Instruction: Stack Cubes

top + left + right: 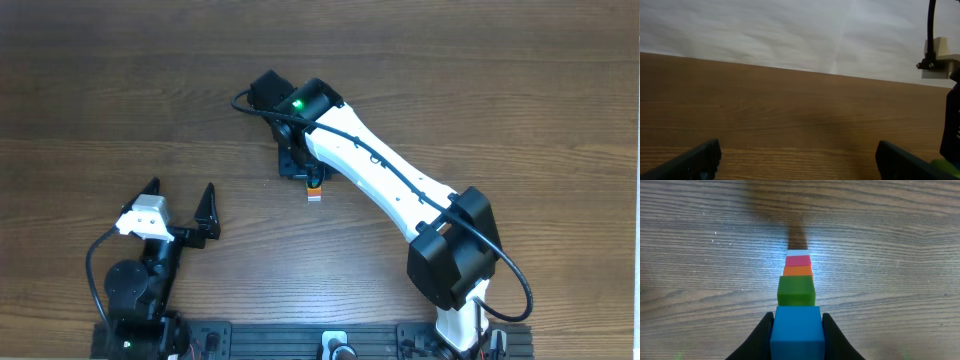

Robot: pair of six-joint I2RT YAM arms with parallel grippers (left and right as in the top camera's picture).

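A tower of cubes stands in the middle of the wooden table (480,90). From directly above in the right wrist view it reads white (797,253), pink (798,260), orange (798,271), green (796,291), with a blue cube (796,330) uppermost. My right gripper (796,326) is shut on the blue cube, one dark finger against each side. In the top view the right wrist (300,150) covers most of the tower; an orange and white sliver of the stack (314,192) peeks out below it. My left gripper (183,205) stands open at the near left, holding nothing.
The right arm (400,190) slants from the bottom right across the table's middle. Bare wood lies ahead of the left gripper (797,160), with part of the right arm (951,120) at that view's edge.
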